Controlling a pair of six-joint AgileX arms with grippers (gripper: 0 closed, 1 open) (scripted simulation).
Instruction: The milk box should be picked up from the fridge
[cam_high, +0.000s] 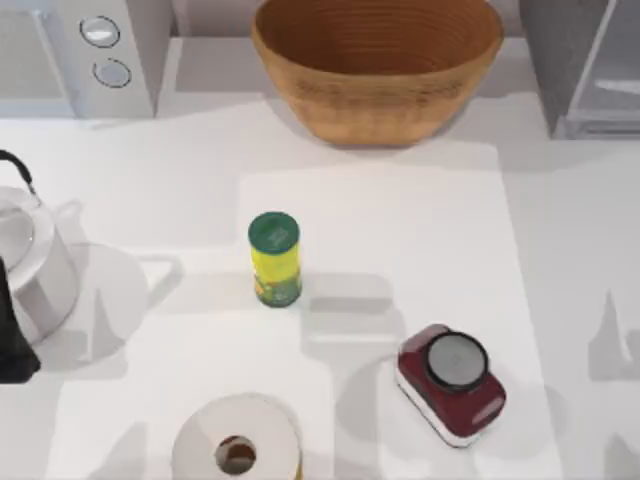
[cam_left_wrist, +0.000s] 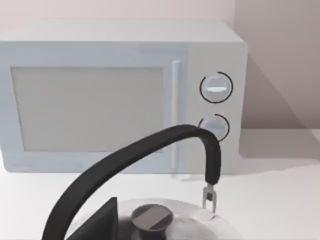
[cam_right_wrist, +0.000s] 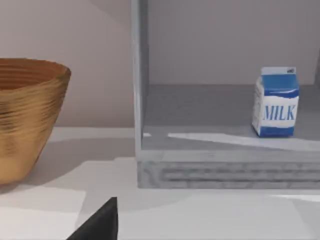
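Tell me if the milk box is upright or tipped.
Upright: the milk box stands on its base inside the fridge, gabled top up.

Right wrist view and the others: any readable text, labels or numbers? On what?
"MILK": blue letters on the white front of the milk box, standing upright on the floor inside the fridge.
Small dark mark on the milk box's top edge: too small to read.
Yellow can: printing on its green lid and side, not legible.
Microwave knobs, scale: no text.
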